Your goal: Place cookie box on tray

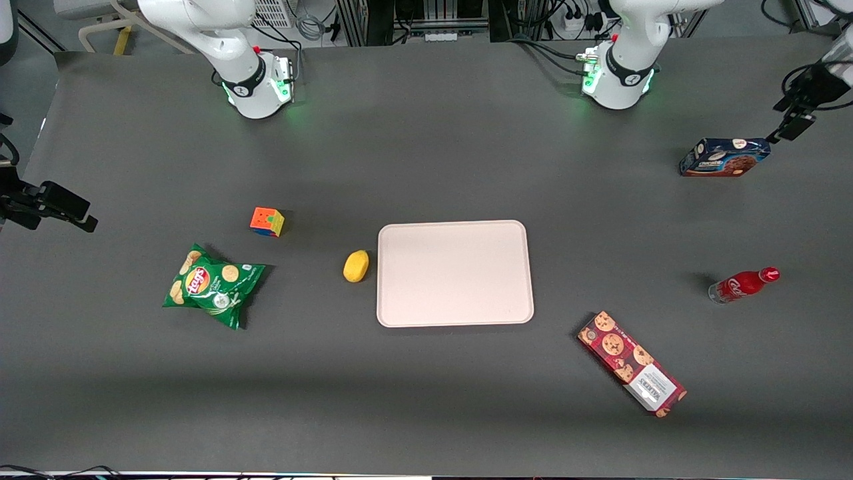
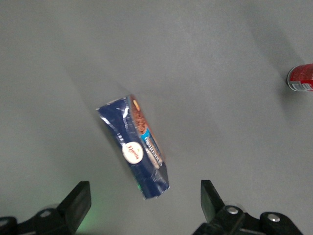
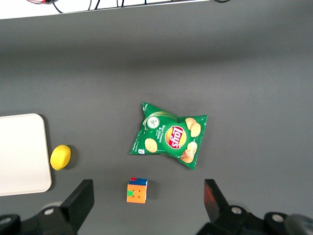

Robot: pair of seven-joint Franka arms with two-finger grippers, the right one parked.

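The gripper [image 2: 142, 203] hangs wide open, holding nothing, just above the cookie box [image 2: 134, 146]. It looks like the reaching step. Next it should go down, squeeze the box, and carry it to the tray [image 1: 454, 273], well apart.

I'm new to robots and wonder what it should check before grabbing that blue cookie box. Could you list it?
1. Fingers open: ok, spread wide.
2. Gripper over the cookie box: ok, hovering above, not touching.
3. Box free of neighbours: ok, the red bottle lies apart.
4. Tray ready: ok, nothing on it.
5. Lemon beside the tray's rim: ok, outside it.
6. Box lined up between the fingers: cannot tell.
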